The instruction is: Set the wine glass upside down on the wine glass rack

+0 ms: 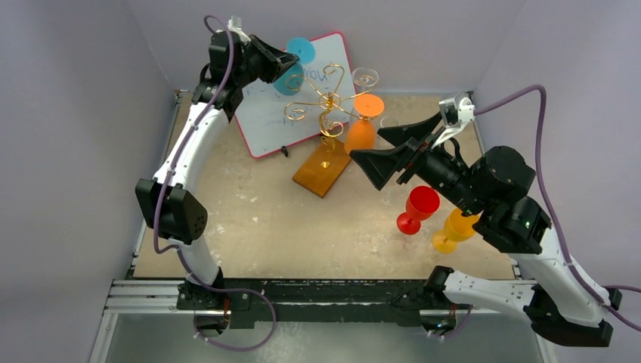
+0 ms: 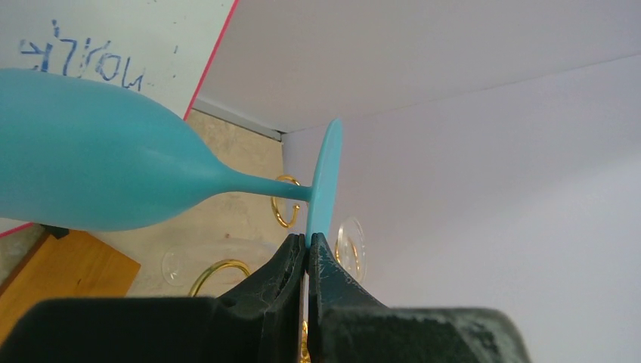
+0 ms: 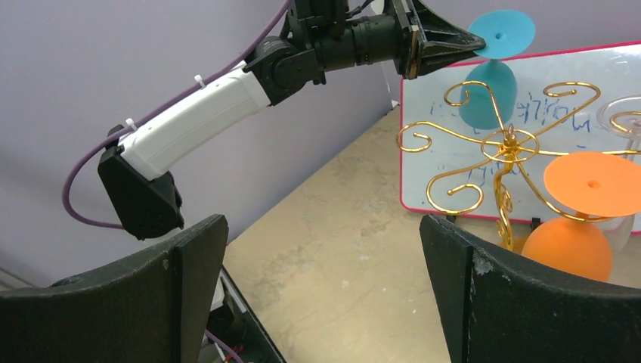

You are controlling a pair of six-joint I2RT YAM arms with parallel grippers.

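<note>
My left gripper (image 1: 293, 57) is shut on the rim of the teal wine glass's (image 1: 288, 79) foot. It holds the glass foot-up and tilted at the back left of the wine glass rack (image 1: 326, 98). In the left wrist view the pinched foot (image 2: 325, 178) stands just above the shut gripper (image 2: 308, 240). In the right wrist view the teal bowl (image 3: 487, 94) hangs just behind a gold scroll arm (image 3: 469, 92); I cannot tell if they touch. My right gripper (image 1: 368, 145) hovers open and empty to the right of the rack's wooden base (image 1: 323, 168).
An orange glass (image 1: 363, 121) and a clear glass (image 1: 366, 77) hang upside down on the rack. A pink-framed whiteboard (image 1: 264, 121) leans behind it. A red glass (image 1: 418, 209) and a yellow glass (image 1: 453, 231) stand under the right arm.
</note>
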